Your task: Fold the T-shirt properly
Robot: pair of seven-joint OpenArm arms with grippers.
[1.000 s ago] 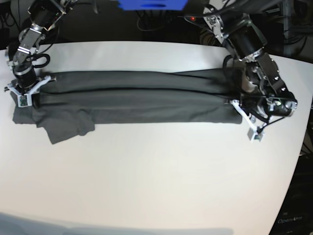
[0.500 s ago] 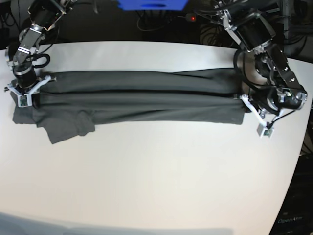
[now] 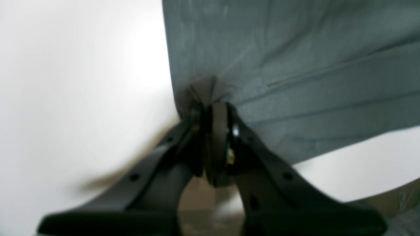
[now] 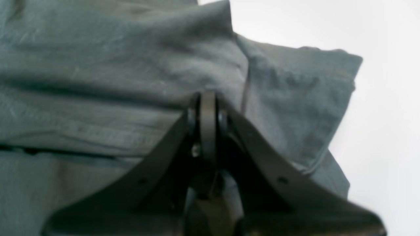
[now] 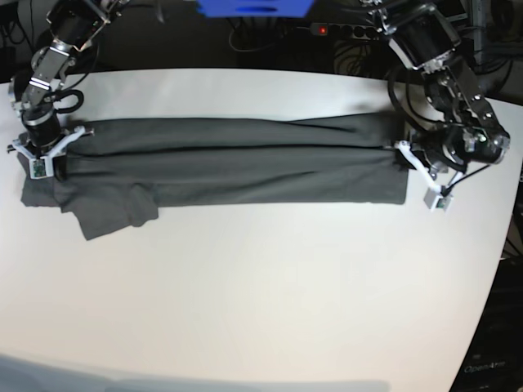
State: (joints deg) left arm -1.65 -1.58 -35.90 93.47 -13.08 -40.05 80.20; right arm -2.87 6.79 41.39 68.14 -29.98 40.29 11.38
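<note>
Two grippers clamp the T-shirt (image 5: 221, 167), one at each end, in the base view. The left gripper (image 5: 406, 159) has shifted up toward the T-shirt's far edge since the earlier frame; the right gripper (image 5: 51, 151) is unchanged. The T-shirt lies on the white table (image 5: 261, 294) as a long dark grey band, one sleeve protruding at its near corner beside the right gripper.

Left wrist view: the left gripper (image 3: 210, 105) is clenched on a pinched tuft of the T-shirt (image 3: 295, 65) edge.

Right wrist view: the right gripper (image 4: 207, 98) is clenched on wrinkled, layered T-shirt (image 4: 115, 65) fabric.
</note>
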